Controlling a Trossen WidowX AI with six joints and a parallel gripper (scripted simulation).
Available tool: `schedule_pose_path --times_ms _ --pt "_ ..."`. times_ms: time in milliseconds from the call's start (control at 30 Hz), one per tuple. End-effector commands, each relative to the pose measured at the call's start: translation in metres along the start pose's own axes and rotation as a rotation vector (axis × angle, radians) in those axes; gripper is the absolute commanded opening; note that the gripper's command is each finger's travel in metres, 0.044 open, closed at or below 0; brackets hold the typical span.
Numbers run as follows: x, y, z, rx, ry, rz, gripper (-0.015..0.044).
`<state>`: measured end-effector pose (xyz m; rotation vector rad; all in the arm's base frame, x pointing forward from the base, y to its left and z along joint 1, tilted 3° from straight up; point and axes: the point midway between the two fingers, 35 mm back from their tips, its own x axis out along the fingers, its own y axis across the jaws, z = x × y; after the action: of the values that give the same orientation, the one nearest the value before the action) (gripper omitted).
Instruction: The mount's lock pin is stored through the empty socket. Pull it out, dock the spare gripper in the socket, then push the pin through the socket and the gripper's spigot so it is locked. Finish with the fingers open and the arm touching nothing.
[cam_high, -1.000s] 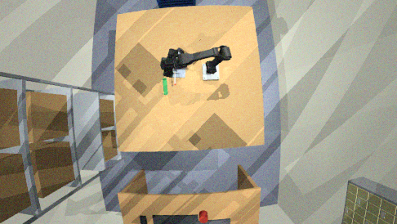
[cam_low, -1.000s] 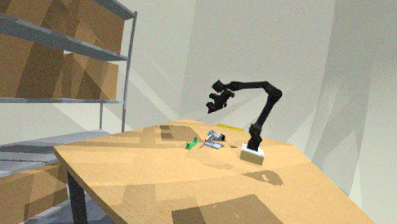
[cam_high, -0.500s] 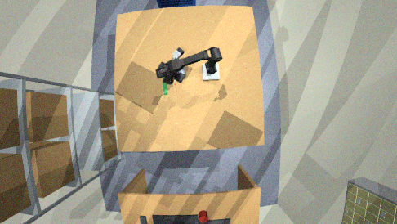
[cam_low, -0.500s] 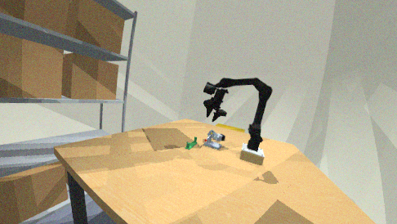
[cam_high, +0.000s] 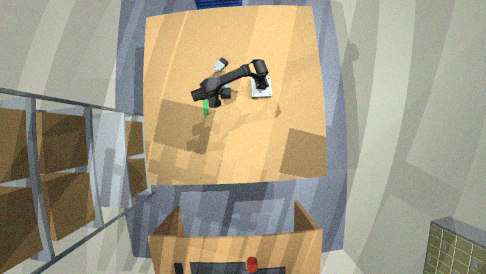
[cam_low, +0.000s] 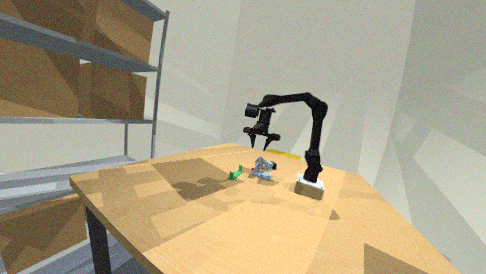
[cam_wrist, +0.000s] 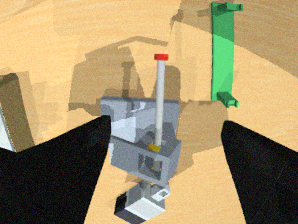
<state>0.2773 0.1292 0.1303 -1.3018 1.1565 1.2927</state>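
The grey mount (cam_wrist: 120, 147) (cam_low: 262, 175) stands on the table. The lock pin (cam_wrist: 160, 100), a light rod with a red head, passes into its socket, where a yellow part shows at the pin's lower end in the wrist view. The spare gripper (cam_wrist: 144, 206) (cam_high: 220, 65), a white block with a black end, lies on the table beside the mount, below it in the wrist view. My gripper (cam_wrist: 168, 126) (cam_low: 259, 149) is open, pointing down above the mount, with nothing between its fingers. The arm hides most of the mount in the top view.
A green bracket (cam_high: 205, 107) (cam_low: 235, 174) (cam_wrist: 223, 55) with raised ends lies on the table near the mount, on the pin head's side. The arm's base (cam_high: 261, 93) (cam_low: 309, 187) stands on the other side of the mount. A yellow strip (cam_low: 282, 154) shows at the table's far side.
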Motion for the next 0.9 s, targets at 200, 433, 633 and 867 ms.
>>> schedule_pose_path --times_ms 200,433,633,867 --pt "0.066 0.000 -0.003 -0.003 -0.003 0.032 0.0300" --pt "0.075 -0.001 -0.003 -0.003 -0.003 0.032 0.0300" --pt "0.085 -0.001 -0.002 -0.003 -0.003 0.032 0.0300" --pt "0.096 -0.001 -0.001 -0.003 -0.003 0.032 0.0300"
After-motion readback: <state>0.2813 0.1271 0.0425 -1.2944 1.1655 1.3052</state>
